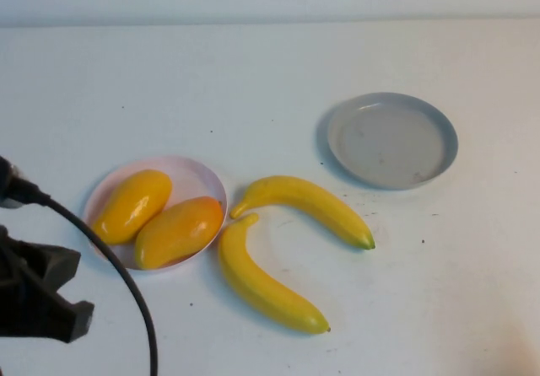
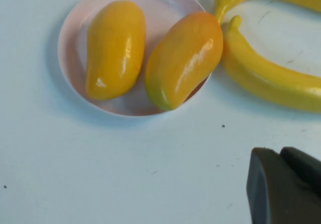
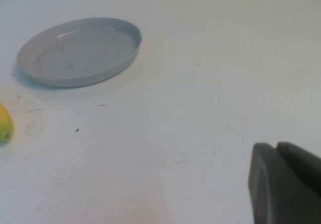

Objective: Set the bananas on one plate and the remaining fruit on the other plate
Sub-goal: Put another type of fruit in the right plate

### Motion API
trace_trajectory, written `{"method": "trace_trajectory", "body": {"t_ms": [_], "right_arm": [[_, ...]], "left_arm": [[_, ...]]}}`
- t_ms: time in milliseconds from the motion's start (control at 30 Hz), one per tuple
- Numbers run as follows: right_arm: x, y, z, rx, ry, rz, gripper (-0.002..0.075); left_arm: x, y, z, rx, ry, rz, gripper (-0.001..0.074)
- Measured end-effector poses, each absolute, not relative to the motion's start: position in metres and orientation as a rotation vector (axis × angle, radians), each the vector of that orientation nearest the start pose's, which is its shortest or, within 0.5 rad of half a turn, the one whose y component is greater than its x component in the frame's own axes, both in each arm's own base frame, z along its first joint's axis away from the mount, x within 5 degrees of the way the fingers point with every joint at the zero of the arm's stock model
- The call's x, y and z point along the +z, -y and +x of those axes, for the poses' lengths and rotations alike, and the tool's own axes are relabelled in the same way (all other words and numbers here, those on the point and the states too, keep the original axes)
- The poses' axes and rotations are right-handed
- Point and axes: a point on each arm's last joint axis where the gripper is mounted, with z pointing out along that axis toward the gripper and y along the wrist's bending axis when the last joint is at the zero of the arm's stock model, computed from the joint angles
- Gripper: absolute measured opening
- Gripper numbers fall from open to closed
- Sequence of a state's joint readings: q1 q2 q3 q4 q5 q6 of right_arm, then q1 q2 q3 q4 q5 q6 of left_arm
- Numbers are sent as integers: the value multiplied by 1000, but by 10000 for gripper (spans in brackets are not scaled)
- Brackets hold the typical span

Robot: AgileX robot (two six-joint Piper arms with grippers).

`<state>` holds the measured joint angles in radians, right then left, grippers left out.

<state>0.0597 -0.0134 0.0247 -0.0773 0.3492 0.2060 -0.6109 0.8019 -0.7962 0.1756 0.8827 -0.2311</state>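
At the near left corner of the table, the left gripper (image 1: 38,308) sat high and pulled back, its fingers pressed together with nothing between them. Just ahead of it and a little to its right lay the pale pink plate (image 1: 202,176), and both mangoes rested in it: the yellow mango (image 1: 132,206) on the side farther from the bananas, the orange-blushed mango (image 1: 178,231) beside it, its end hanging over the rim. So, to my eye, the fruit half of the job looked done. Further right of that gripper, the two bananas lay on the bare table, their stem ends close to the pink plate: the nearer banana (image 1: 266,287) almost touching the blushed mango, the farther banana (image 1: 308,207) arching away toward the grey-blue plate (image 1: 439,131), which stood beyond them, well apart and holding nothing. The right gripper (image 3: 286,184) showed only in its own wrist camera, drawn shut and holding nothing, with the grey plate some way ahead of it. The bananas seemed the step in hand; I judged the next move needed a gripper to spread its fingers and straddle one banana near its middle.
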Motion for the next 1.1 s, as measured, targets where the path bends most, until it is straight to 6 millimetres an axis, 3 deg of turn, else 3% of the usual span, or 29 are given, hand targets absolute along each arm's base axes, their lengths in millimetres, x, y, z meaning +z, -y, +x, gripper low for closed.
{"method": "trace_trajectory", "body": {"t_ms": [200, 333, 467, 600, 800, 1100], "right_arm": [[174, -1, 53, 111, -1842, 86, -17], [174, -1, 53, 111, -1842, 86, -17], [174, -1, 53, 111, -1842, 86, -17], [174, -1, 53, 111, -1842, 86, -17], [174, -1, 53, 111, -1842, 86, -17], [174, -1, 53, 111, -1842, 86, -17]], "left_arm": [[335, 70, 126, -177, -2238, 507, 3], [333, 72, 127, -218, -2063, 530, 3], [326, 65, 112, -278, -1833, 538, 2], [298, 45, 93, -292, -1653, 417, 2], [256, 17, 71, -166, -1521, 208, 2], [207, 9, 56, -98, -1486, 135, 2]]}}
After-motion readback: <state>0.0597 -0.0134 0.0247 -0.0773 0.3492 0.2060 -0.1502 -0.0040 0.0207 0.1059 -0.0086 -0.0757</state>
